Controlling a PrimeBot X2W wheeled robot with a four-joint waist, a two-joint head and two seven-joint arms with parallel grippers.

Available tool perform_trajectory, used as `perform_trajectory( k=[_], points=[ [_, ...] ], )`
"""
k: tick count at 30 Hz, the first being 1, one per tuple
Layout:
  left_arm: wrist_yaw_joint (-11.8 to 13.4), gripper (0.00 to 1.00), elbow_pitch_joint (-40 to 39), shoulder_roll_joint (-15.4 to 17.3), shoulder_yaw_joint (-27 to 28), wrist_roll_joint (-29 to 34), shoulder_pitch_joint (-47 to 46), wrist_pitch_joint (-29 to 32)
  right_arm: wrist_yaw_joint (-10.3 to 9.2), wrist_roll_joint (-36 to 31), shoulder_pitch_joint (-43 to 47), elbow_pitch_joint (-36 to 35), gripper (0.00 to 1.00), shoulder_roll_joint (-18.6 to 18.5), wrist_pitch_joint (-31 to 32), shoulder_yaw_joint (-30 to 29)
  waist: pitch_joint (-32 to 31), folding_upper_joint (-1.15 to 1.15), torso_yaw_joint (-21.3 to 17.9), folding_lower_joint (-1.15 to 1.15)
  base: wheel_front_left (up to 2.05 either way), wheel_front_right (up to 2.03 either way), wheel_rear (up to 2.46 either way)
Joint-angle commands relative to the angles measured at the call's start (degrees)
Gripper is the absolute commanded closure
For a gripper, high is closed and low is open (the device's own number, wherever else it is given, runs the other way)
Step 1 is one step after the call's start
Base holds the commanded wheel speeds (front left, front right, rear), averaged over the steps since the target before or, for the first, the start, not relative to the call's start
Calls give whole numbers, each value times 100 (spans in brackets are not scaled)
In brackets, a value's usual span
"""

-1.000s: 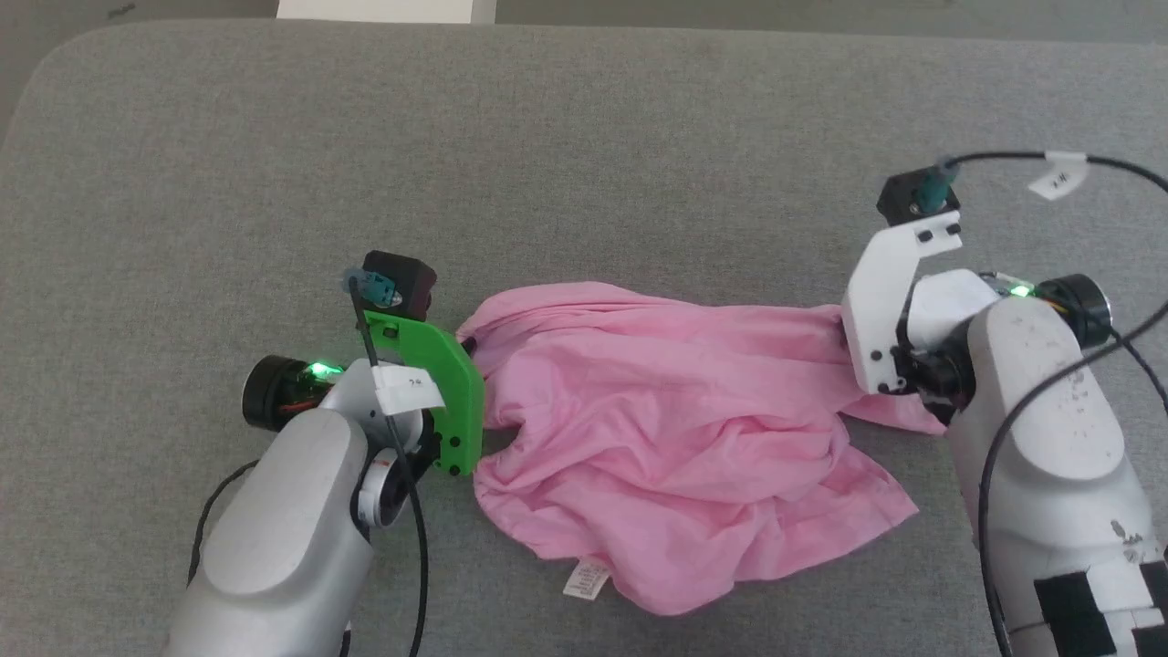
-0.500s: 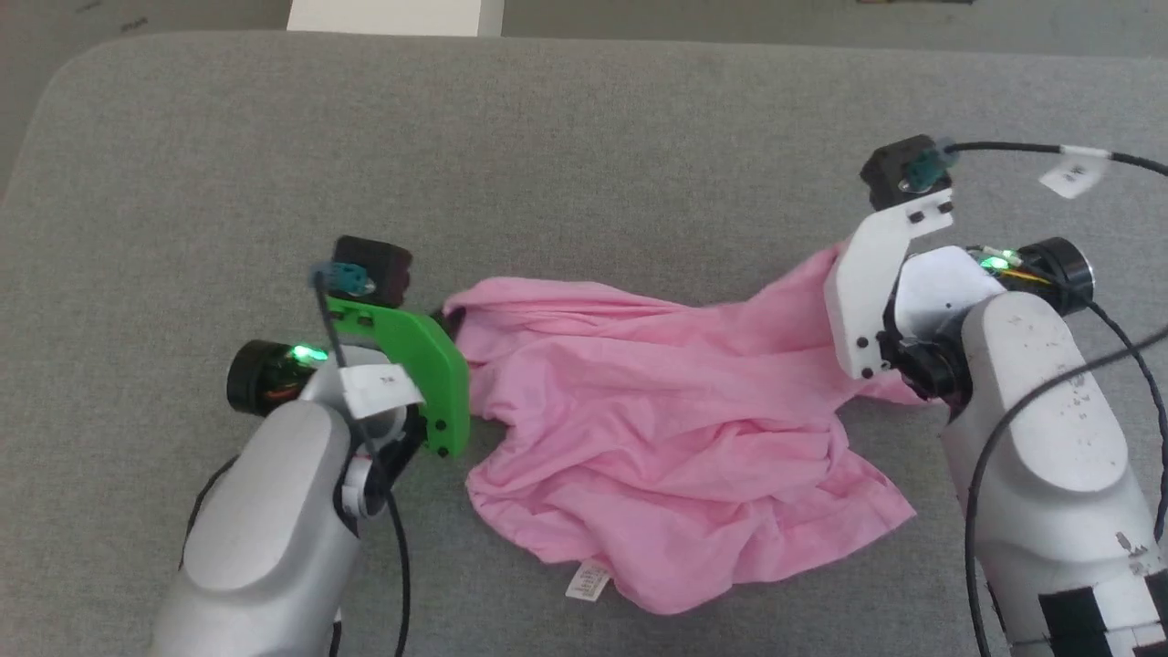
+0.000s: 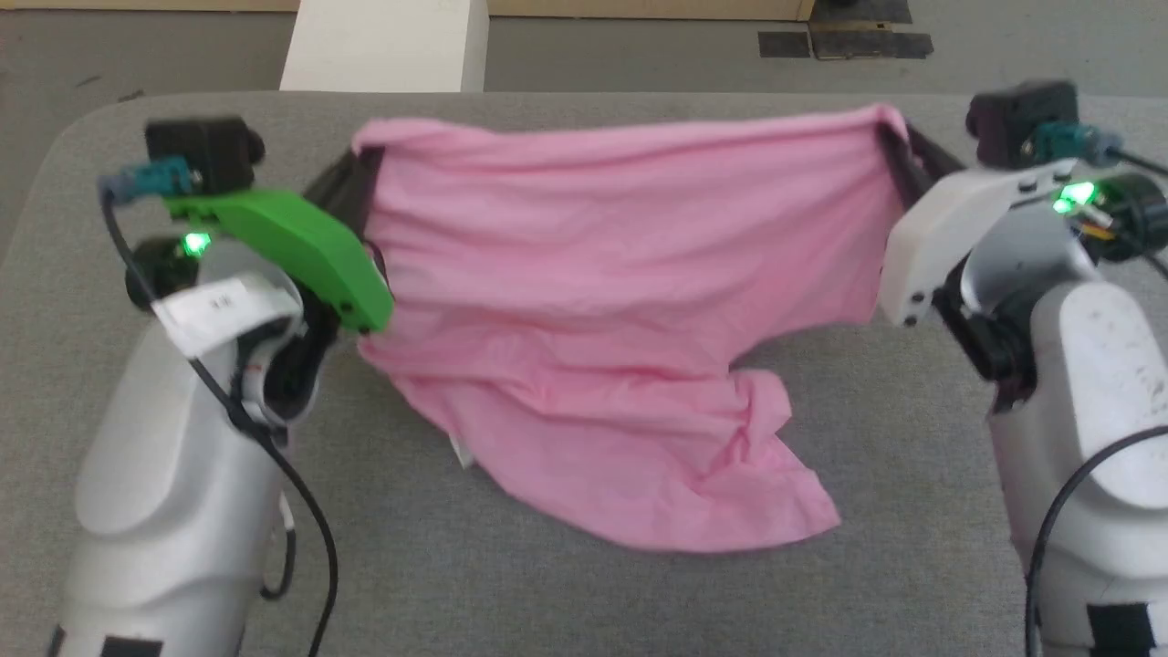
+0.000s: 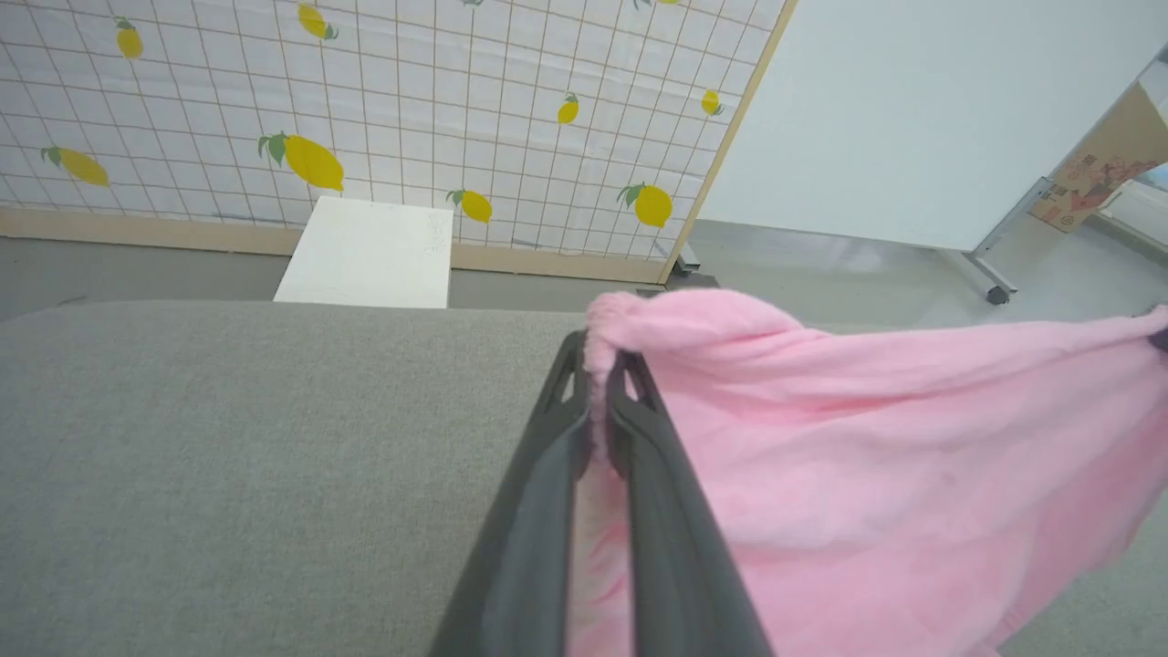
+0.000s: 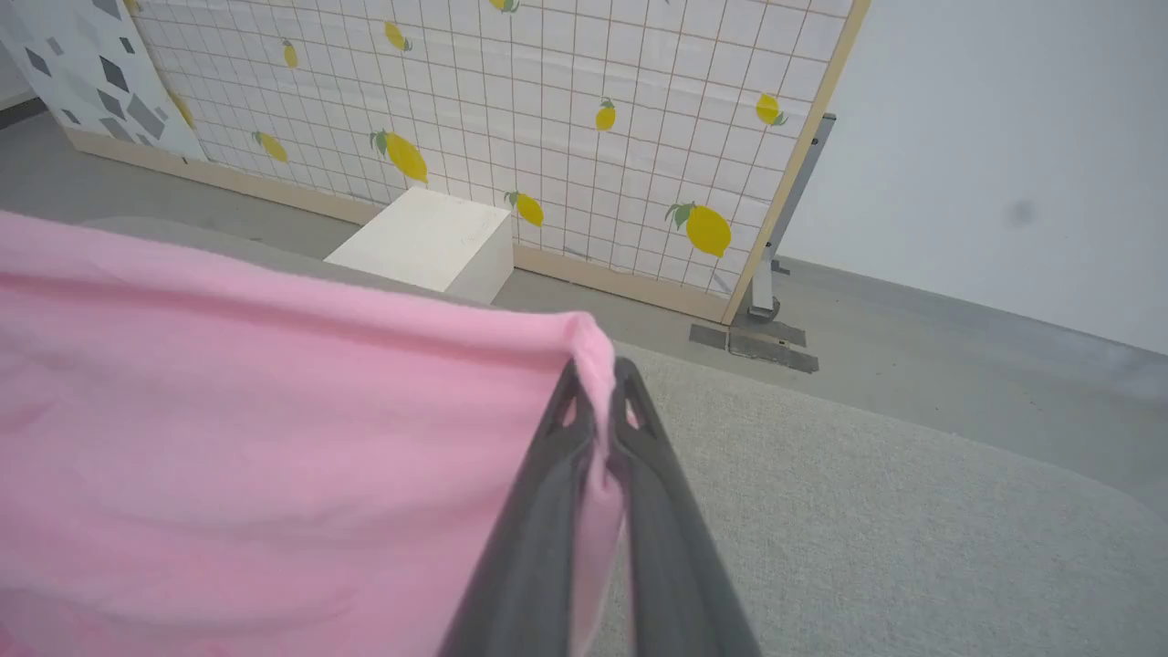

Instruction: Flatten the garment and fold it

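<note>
The left jaws are closed tight on one top corner of the pink garment (image 3: 593, 301), and the right jaws are closed on the other corner. The garment hangs stretched between them, and its lower part lies wrinkled on the grey desk (image 3: 639, 602). I judge the flattening has only begun; smoothing and all folding are left. The garment's white tag (image 3: 461, 452) and the paper label (image 3: 224, 306) on the left arm's cable cannot be read.
</note>
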Motion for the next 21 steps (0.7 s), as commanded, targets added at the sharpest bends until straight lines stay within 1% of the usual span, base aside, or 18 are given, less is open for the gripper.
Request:
perform_trajectory(
  k=[1, 5, 10, 15, 18, 21],
  points=[
    [-24, 100, -42, 63, 96, -100, -259, 22, -9, 40, -249, -27, 100, -65, 1, 24, 103, 0, -30, 0, 0, 0, 0],
    [32, 100, 49, -40, 336, -366, -955, 93, -9, 23, -966, 116, 100, -200, 50, 181, 389, 0, -39, 0, 0, 0, 0],
    [176, 100, 351, -167, 619, -503, -1998, -56, -9, -107, -2086, 522, 100, -280, -178, 237, 813, 0, -49, 0, 0, 0, 0],
    [291, 100, 794, -229, 894, -419, -3136, -634, -9, -547, -3237, 950, 100, -266, -797, 118, 1271, 0, -50, 0, 0, 0, 0],
    [281, 100, 993, -253, 1012, -347, -3628, -1082, -9, -804, -3771, 1134, 100, -225, -1195, 21, 1439, 0, -57, 0, 0, 0, 0],
    [166, 100, 1204, -231, 1081, -293, -3980, -1495, -9, -1018, -4178, 1313, 100, -179, -1540, -95, 1567, 0, -70, 0, 0, 0, 0]
  ],
)
